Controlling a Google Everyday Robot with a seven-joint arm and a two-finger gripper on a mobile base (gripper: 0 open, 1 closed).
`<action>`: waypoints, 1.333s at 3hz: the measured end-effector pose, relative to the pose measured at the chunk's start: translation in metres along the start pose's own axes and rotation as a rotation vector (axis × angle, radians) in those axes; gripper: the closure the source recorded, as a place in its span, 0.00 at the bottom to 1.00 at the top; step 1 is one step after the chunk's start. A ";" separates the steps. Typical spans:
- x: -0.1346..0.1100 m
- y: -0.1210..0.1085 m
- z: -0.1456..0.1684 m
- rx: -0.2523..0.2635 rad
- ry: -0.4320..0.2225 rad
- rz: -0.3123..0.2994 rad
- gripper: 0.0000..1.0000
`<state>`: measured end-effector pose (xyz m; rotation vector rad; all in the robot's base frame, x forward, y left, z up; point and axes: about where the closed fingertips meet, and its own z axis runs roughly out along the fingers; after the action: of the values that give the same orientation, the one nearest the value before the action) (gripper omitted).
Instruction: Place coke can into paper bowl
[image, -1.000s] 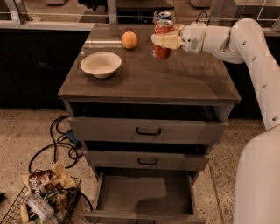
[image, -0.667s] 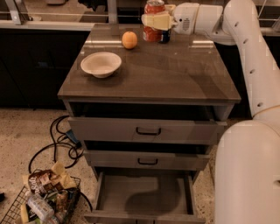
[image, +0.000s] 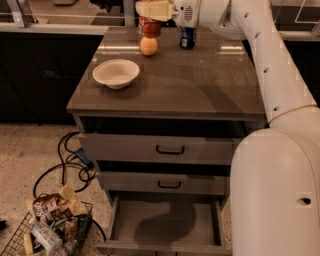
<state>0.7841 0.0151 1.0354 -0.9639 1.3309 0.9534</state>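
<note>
My gripper (image: 151, 11) is at the top of the view, above the far part of the cabinet top, shut on the red coke can (image: 150, 27). The can hangs in the air just above the small orange fruit (image: 148, 46). The off-white paper bowl (image: 116, 73) sits empty on the left part of the cabinet top, nearer the camera and to the left of the gripper. My white arm reaches in from the right.
A blue can (image: 187, 37) stands at the far side of the cabinet top (image: 200, 85), right of the fruit. The bottom drawer (image: 165, 225) is pulled open. A wire basket of snack packets (image: 47, 230) and cables lie on the floor at left.
The gripper with the coke can has moved left and up, from right of the fruit to directly above it. The blue can's lower part is now uncovered.
</note>
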 end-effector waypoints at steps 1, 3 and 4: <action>0.014 0.018 0.027 -0.023 0.002 0.038 1.00; 0.061 0.051 0.073 -0.059 0.005 0.041 1.00; 0.077 0.059 0.093 -0.066 -0.004 0.019 1.00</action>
<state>0.7601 0.1221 0.9585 -1.0007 1.3145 1.0186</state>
